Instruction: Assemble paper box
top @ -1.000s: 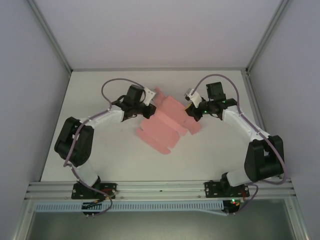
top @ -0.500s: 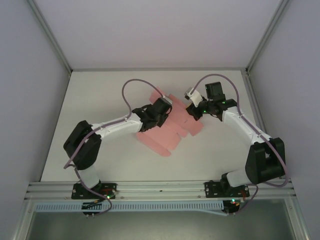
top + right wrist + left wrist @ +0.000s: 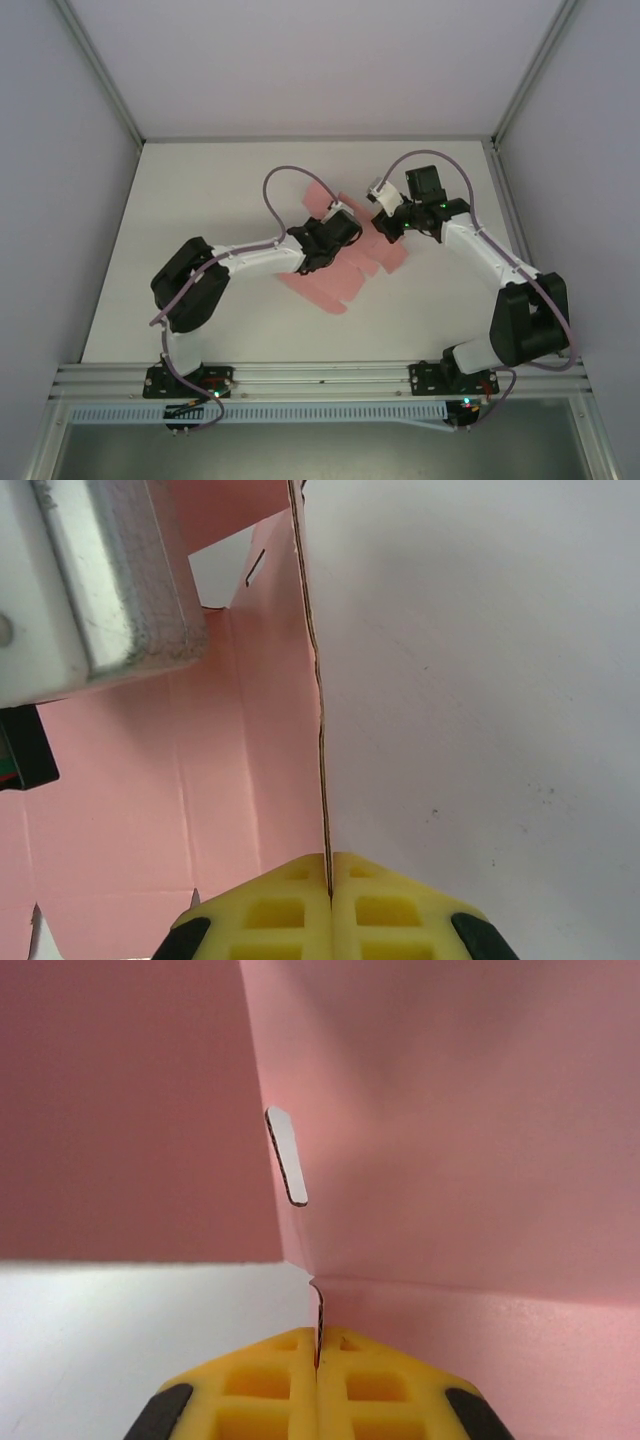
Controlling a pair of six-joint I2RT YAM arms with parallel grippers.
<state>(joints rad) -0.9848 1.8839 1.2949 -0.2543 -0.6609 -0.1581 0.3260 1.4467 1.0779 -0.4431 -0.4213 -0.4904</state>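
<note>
Two pairs of fingers pinch the box (image 3: 335, 288), which lies partly folded mid-worktop (image 3: 200, 200) between the arms. The left fingers (image 3: 265, 1385) clamp a raised edge on its left side and the right fingers (image 3: 385, 910) clamp its right edge. The card runs straight ahead of each, so folding likely means swinging inward.

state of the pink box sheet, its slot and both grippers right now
paper box: not yet a box, panels partly folded up, pinched at two edges
slot: open, no tab in it
left gripper: shut on a card edge
right gripper: shut on a raised panel's edge
</note>
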